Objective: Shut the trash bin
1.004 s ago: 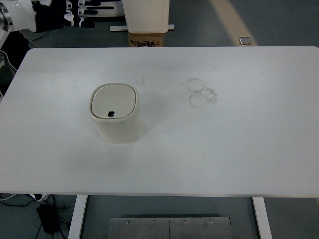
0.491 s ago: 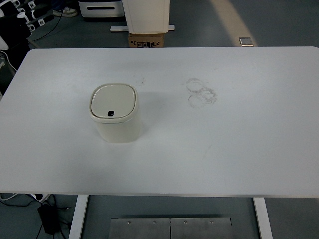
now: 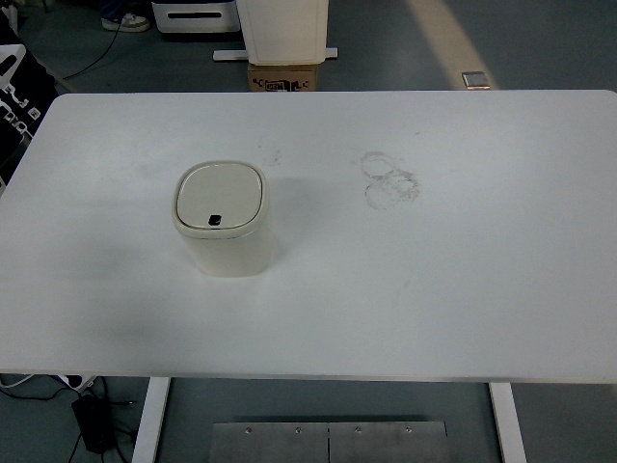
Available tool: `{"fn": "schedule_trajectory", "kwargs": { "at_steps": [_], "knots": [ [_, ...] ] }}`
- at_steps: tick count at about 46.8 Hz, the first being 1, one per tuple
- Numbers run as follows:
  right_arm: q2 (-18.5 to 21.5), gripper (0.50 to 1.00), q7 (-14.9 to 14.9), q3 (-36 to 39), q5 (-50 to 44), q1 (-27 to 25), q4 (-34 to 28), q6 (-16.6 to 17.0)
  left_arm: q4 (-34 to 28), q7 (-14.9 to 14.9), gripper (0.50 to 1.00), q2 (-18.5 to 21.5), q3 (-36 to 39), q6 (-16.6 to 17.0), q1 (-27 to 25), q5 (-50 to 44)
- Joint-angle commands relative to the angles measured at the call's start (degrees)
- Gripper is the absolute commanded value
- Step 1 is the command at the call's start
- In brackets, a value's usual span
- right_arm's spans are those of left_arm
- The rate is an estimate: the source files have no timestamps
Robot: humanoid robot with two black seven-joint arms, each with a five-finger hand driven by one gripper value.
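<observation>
1. Below the desk's near edge, a grey metal plate (image 3: pixel 328 441) lies on the floor between the two white desk legs (image 3: pixel 149 417), and a black power brick with cables (image 3: pixel 93 422) sits at the lower left.
2. The left robot hand shows at the upper left edge of the head view, released, but the right one is out of view, so whether the right robot hand is released, clenched or grasping something cannot be told.
3. On the white desk (image 3: pixel 463 289), left of centre, stands the trash bin (image 3: pixel 224 227), a cream, rounded-square tub, upright and alone.
4. Its lid (image 3: pixel 220 197) lies flat and flush inside the rim, so the bin looks closed; a small dark tab (image 3: pixel 215 221) sits at the lid's near edge.
5. No label or brand is readable on the bin.
6. Further back and to the right, well apart from the bin, faint grey ring marks (image 3: pixel 388 180) overlap on the desk surface, and a few small smudges (image 3: pixel 273 154) show behind the bin.
7. Past the desk's far edge, a brown cardboard box (image 3: pixel 282 76) sits on the floor under a white stand (image 3: pixel 282 29); the box carries dark print too small to read.
8. A small square floor plate (image 3: pixel 475 79) lies to the right, and the black-and-white left robot hand shows at the upper left edge.
</observation>
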Motion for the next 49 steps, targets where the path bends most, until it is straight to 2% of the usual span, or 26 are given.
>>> {"fn": "schedule_trajectory", "kwargs": {
  "at_steps": [1, 6, 20, 34, 49],
  "knots": [
    [0.00, 0.991, 0.00, 0.00, 0.01, -0.06, 0.00, 0.00, 0.03, -0.07, 1.000, -0.09, -0.18, 1.38, 1.83, -1.57],
    [0.00, 0.991, 0.00, 0.08, 0.01, -0.14, 0.00, 0.00, 0.38, -0.07, 1.000, -0.44, -0.35, 2.80, 3.94, -4.21],
    [0.00, 0.991, 0.00, 0.08, 0.01, -0.32, 0.08, 0.00, 2.31, -0.07, 1.000, -2.11, -2.99, 2.09, 8.60, -5.62],
    [0.00, 0.991, 0.00, 0.08, 0.01, -0.32, 0.00, 0.00, 2.31, -0.07, 1.000, -2.03, -3.34, -0.19, 7.99, -3.16],
    [0.00, 0.991, 0.09, 0.08, -0.08, -0.32, 0.00, 0.00, 2.31, -0.07, 1.000, -2.11, -3.78, -0.19, 7.99, -1.84]
  ]
}}
